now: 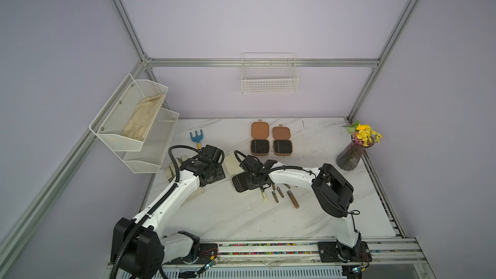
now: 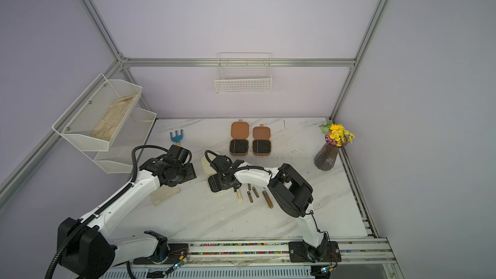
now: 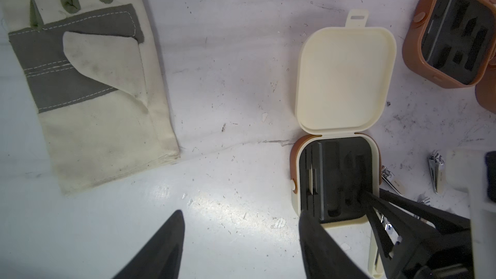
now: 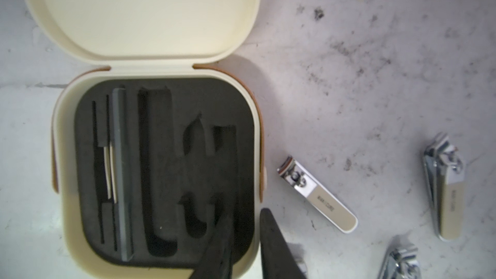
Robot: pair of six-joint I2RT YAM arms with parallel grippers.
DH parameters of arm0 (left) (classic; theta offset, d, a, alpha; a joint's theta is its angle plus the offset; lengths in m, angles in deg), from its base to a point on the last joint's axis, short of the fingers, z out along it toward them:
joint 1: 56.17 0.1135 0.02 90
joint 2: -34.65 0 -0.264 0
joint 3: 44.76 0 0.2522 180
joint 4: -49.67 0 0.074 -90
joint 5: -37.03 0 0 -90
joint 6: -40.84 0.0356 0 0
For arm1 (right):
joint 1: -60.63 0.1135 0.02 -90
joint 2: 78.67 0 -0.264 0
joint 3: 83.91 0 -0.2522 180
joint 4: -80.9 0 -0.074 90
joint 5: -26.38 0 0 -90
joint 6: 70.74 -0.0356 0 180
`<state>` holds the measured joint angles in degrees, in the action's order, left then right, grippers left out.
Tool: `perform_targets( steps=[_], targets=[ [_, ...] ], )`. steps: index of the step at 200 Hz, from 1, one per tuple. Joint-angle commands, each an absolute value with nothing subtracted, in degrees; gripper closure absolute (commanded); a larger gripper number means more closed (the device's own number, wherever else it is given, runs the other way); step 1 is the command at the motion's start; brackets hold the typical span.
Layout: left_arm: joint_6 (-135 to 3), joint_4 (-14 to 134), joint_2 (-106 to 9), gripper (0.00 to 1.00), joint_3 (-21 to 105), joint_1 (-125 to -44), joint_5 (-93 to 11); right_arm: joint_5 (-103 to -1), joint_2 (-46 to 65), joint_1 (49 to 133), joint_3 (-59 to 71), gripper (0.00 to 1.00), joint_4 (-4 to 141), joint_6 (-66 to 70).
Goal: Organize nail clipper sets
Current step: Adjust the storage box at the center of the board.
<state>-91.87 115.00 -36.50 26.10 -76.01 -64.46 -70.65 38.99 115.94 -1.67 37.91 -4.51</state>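
The right jaws stand a little apart astride the side wall of the cream case (image 4: 64, 130), one over its black foam insert (image 4: 166, 157) and one just outside the wall. I cannot tell whether they press on the wall yet. That stance looks meant to steady or nudge the case, since nothing metal sits between them. The case lies on the counter (image 1: 241, 218) with its lid (image 4: 145, 9) swung fully back, so the cut-out slots face up and can take tools. Only a grey file (image 4: 122, 170) fills a slot, and the clipper-shaped ones look empty. Just right of the cream case lie the loose clippers (image 4: 319, 197), flat and apart from one another, probably laid out so that each can be picked singly. The left jaws hang wide apart and empty over bare counter just left of the cream case, likely waiting clear of the right arm's work. Farther left of the cream case lies a work glove (image 3: 88, 89), which has no part in the task. Beyond the cream case, toward the back wall, the two brown cases (image 1: 259, 130) sit side by side, also open, with their dark trays showing. They are apparently next in line.
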Motion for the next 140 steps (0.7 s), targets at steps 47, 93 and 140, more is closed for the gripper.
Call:
perform_targets(
  steps=[47, 93, 140],
  targets=[
    [-89.8, 113.4, -34.9, 0.33, 24.2, -74.9, -62.7, -71.3, 41.2, 116.1, -3.3, 1.0, 36.6, -1.6],
    [-89.6, 114.4, -32.9, 0.26, 23.1, -74.7, -61.6, -69.9, 41.9, 116.1, -4.3, 1.0, 35.9, 12.3],
    [-89.5, 115.7, -30.8, 0.13, 21.9, -74.3, -61.7, -68.0, 43.1, 115.5, -6.4, 1.0, 35.3, 24.1]
  ],
)
